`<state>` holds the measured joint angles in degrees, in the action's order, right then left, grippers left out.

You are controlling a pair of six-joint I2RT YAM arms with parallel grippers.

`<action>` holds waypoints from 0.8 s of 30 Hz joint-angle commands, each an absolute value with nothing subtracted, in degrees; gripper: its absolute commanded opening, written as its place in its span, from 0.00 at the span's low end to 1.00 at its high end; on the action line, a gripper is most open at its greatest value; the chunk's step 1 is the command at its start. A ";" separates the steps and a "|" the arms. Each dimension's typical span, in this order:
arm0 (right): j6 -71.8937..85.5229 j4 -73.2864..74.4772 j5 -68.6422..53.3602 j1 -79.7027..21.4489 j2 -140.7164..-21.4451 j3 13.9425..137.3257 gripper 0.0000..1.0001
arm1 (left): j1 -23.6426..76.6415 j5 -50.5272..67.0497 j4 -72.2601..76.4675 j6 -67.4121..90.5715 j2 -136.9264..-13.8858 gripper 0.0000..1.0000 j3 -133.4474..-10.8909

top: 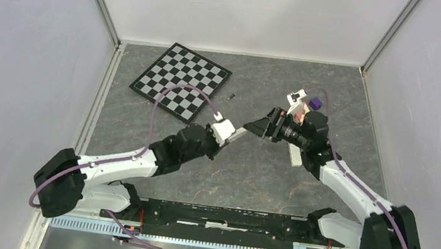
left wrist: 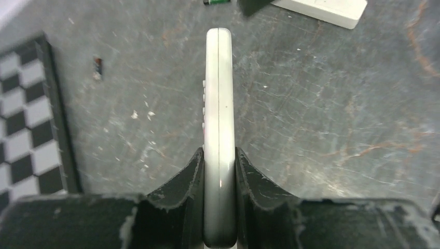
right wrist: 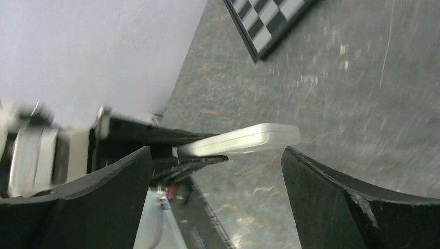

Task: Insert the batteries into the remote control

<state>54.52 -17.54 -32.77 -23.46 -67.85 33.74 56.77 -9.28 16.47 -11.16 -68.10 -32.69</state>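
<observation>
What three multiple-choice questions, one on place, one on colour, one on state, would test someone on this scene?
1. Where does the board lie in the top view?
A back left; B front right; C under the right arm.
2. What colour is the remote in the left hand?
A black; B white; C red.
3. How is the right hand?
A open; B shut on the remote; C shut on a battery.
Answers: 1 A, it sits near the back left corner. 2 B, its edge shows white in the left wrist view. 3 A, its jaws stand wide apart.
</observation>
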 commanded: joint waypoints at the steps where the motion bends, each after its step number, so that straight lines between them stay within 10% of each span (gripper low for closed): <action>1: 25.45 -15.81 -35.31 -23.18 -60.34 36.98 0.98 | 49.41 11.34 3.76 9.13 -65.38 0.22 -38.71; 12: 10.31 -9.91 -46.67 -23.17 -54.73 38.91 0.98 | 39.84 47.32 -13.12 12.57 -66.06 0.26 -49.05; 24: 8.15 -3.90 -56.56 -24.84 -55.25 37.82 0.87 | 35.25 56.36 -11.31 11.03 -66.71 0.25 -49.07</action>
<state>9.65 -4.32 -53.08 -23.88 -55.75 38.35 35.94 49.98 -13.23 10.94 -66.19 -47.35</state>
